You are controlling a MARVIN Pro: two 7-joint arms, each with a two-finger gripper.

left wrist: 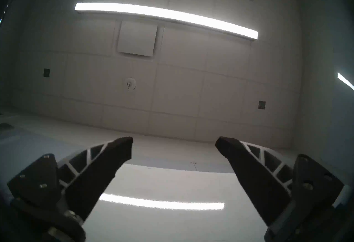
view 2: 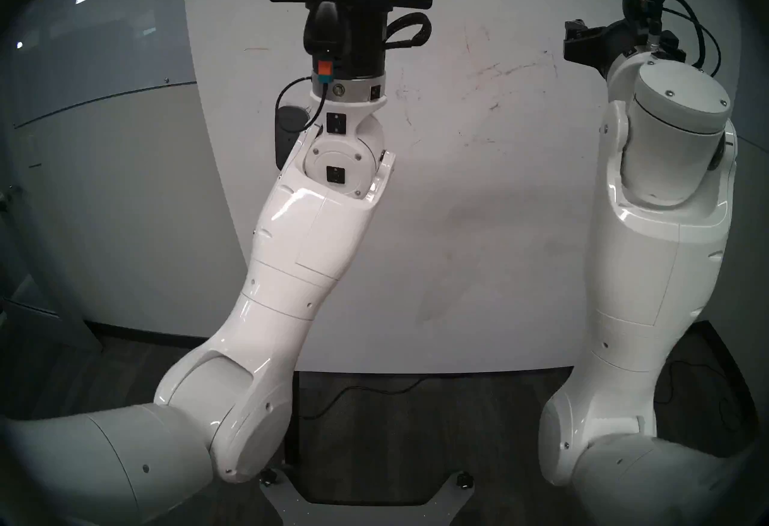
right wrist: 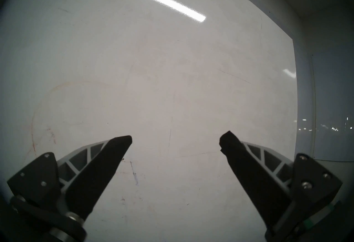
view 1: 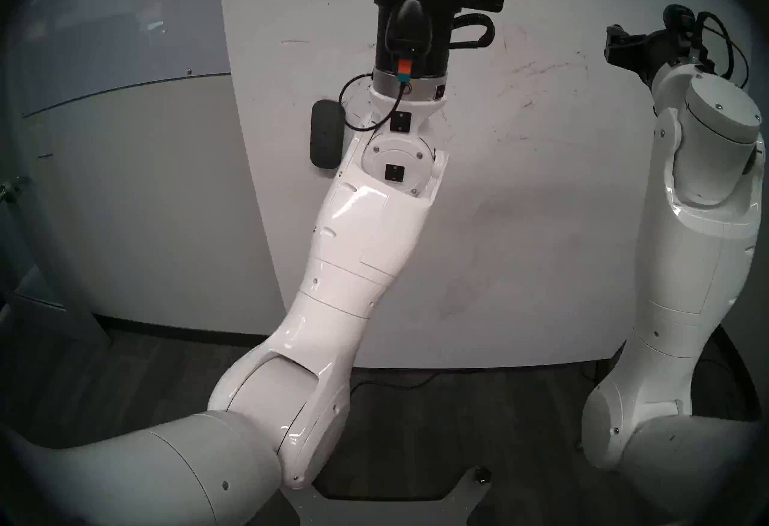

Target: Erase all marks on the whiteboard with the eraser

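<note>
Judging the big glossy white whiteboard panel [view 1: 541,221] mostly wiped, only faint reddish-black smudges [view 1: 537,71] left, dark grey oblong eraser [view 1: 326,134] stuck on it behind my left wrist, both left gripper [left wrist: 174,140] and right gripper [right wrist: 175,138] spread empty.

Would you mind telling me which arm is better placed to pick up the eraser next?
Left, probably. The eraser sits on the whiteboard right beside the left wrist, and the left hand is open and empty. The right hand, also open, is far off to the other side.
</note>
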